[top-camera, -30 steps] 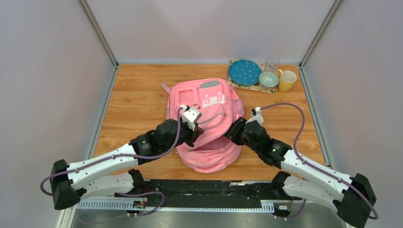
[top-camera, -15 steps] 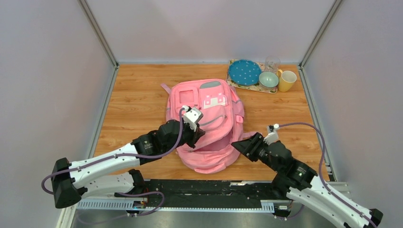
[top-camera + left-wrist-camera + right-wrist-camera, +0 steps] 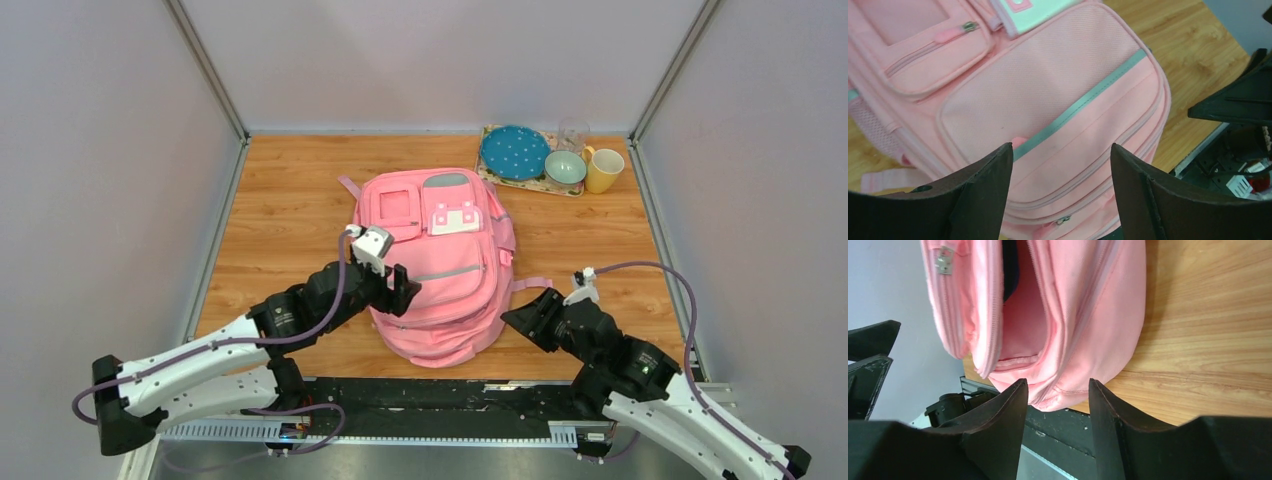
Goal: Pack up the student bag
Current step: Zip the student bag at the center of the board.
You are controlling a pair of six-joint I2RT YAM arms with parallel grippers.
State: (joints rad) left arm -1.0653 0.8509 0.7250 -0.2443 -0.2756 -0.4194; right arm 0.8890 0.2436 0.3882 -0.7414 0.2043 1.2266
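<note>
at frame centre the bag (image 3: 445, 262) lies on the counter (image 3: 280, 200), left pincer (image 3: 402, 288) open at its left edge, right pincer (image 3: 522, 312) open and empty just beside its lower right.

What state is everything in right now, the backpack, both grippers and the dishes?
backpack: lying front up, main compartment unzipped, small front pocket zipped
left gripper: open, empty, over the backpack
right gripper: open, empty, beside the backpack
plate: flat, empty
bowl: upright
mug: upright
glass: upright
</note>
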